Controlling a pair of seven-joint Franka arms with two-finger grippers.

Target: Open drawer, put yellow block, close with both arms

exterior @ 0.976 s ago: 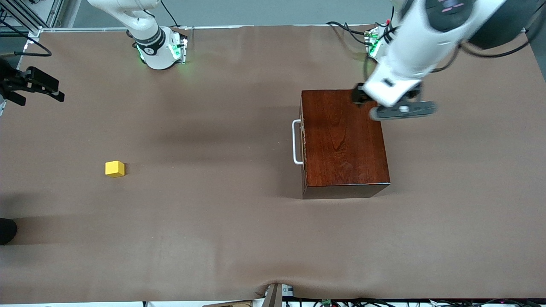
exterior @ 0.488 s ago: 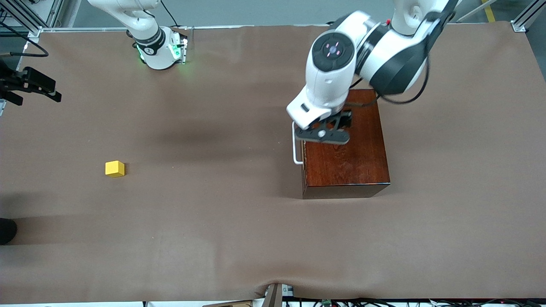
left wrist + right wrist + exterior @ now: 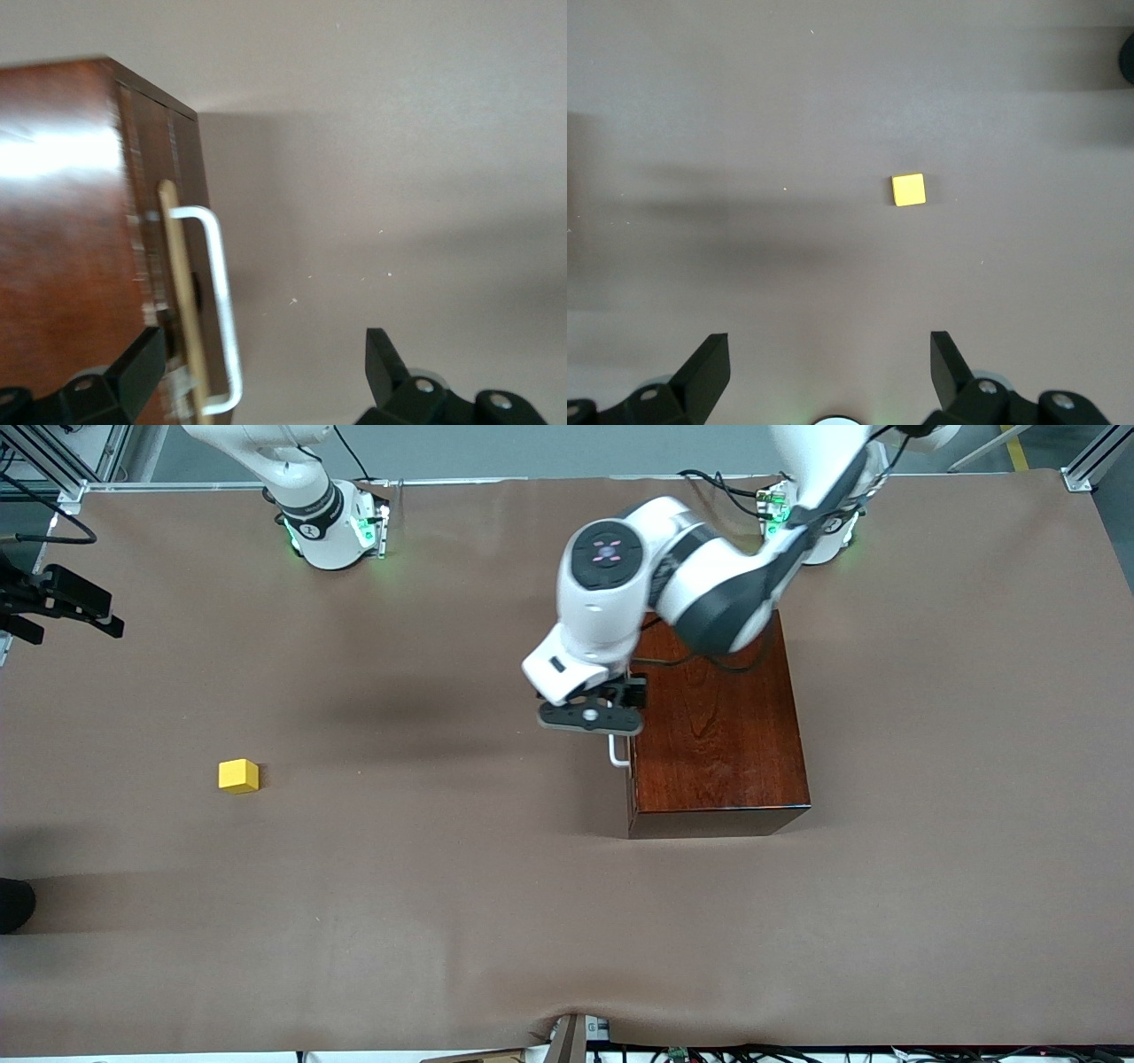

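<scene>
The dark mahogany box (image 3: pixel 718 726) stands toward the left arm's end of the table, its drawer (image 3: pixel 158 177) shut. The white U-shaped handle (image 3: pixel 617 757) faces the right arm's end and also shows in the left wrist view (image 3: pixel 221 292). My left gripper (image 3: pixel 592 717) hangs open over the handle, which lies below its fingers (image 3: pixel 142 365), not touching them. The yellow block (image 3: pixel 238 776) lies alone on the table toward the right arm's end. My right gripper (image 3: pixel 830 372) is open and empty, held high, with the block (image 3: pixel 908 189) far below it.
Brown paper covers the table (image 3: pixel 443 886). A black mount (image 3: pixel 66 598) juts in at the edge by the right arm's end. The right arm's green-lit base (image 3: pixel 332 527) and the left arm's base (image 3: pixel 797 514) stand along the top.
My left arm has swung from the box's corner at the left arm's end across the box top to over the handle. The block and box have not moved.
</scene>
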